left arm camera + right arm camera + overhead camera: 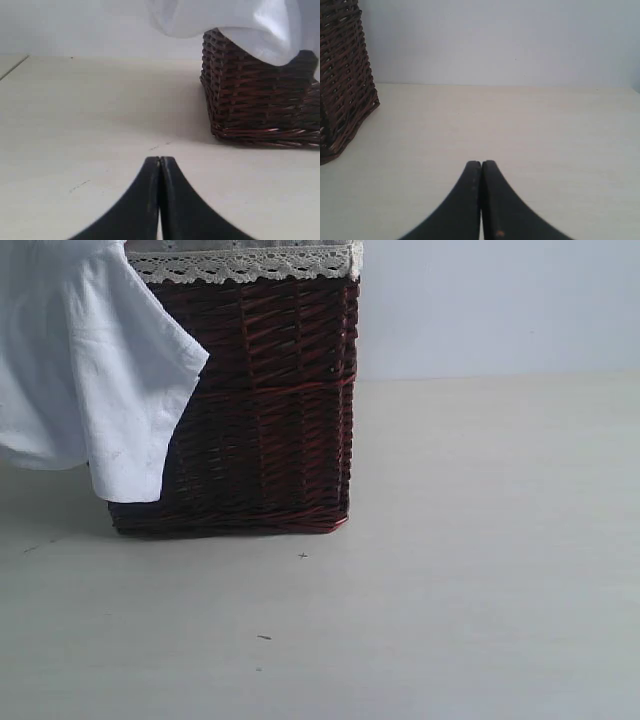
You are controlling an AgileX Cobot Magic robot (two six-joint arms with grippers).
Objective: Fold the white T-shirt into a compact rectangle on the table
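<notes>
Left jaws and right jaws both pinched together, empty, well above the tabletop [480, 590]. White T-shirt [90, 370] is draped over the wicker basket [270, 410], hanging down its side. Zero folds done; it's not yet laid out flat.

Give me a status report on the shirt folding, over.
Left gripper shut, empty. Right gripper shut, empty. White T-shirt draped over wicker basket, not yet on table. Nothing seen in the way.
</notes>
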